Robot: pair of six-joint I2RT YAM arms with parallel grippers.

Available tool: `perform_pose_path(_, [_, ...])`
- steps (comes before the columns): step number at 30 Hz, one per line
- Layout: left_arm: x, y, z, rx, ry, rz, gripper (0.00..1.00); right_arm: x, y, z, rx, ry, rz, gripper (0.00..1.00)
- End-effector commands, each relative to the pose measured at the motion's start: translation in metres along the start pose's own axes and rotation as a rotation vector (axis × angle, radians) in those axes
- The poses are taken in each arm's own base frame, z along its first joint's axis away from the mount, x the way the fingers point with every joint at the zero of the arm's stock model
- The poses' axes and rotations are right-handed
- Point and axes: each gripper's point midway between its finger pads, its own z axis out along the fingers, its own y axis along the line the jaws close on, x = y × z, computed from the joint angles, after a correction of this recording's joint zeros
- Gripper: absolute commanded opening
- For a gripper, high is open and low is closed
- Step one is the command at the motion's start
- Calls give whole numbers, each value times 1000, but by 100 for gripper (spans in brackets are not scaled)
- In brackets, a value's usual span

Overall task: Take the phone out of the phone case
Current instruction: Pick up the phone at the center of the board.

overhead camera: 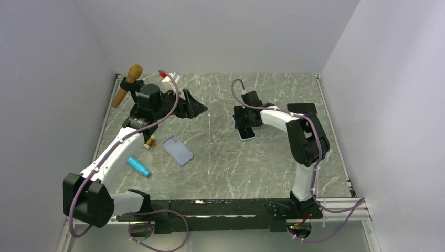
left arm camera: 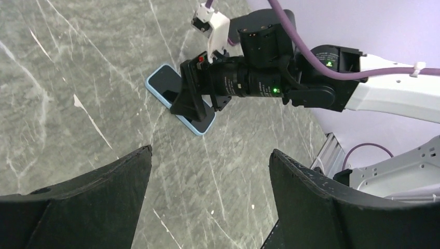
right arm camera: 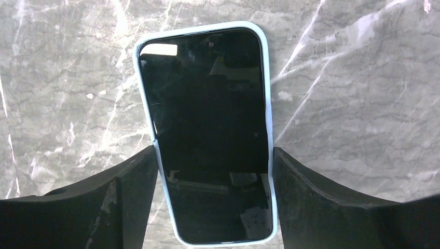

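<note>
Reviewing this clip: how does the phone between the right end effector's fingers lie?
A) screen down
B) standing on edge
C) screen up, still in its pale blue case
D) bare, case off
C: the phone shows its dark screen upward, rimmed by the pale blue case, flat on the table between the fingers of the right end effector.

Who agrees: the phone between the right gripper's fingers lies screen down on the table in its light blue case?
Wrong: the phone lies screen up, as the right wrist view shows. It is on the table, in its light blue case, between the right gripper's fingers.
</note>
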Motion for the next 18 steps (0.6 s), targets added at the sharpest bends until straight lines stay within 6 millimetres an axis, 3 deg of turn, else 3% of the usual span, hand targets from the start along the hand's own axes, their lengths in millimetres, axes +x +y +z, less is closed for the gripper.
perform_pose_path(1, [-5, -11, 4, 15, 10, 28, 87, 65, -17, 9, 106, 209, 48, 78])
perform_pose_path(7, [3, -22, 7, 22, 41, 72, 87, 57, -23, 21, 193, 212, 5, 95])
perform_pose_path(10, [6, -22, 9, 8, 48, 86, 88, 62, -22, 26, 233, 226, -22, 96])
perform_pose_path(13, [9, -21, 11, -2, 56, 83, 88, 68, -25, 27, 293, 231, -47, 87])
perform_pose_path(16, [6, -11, 11, -85, 61, 75, 84, 70, -23, 26, 319, 205, -63, 68])
perform_pose_path(18, [4, -1, 10, -159, 80, 85, 84, 68, -11, 25, 258, 167, -52, 55])
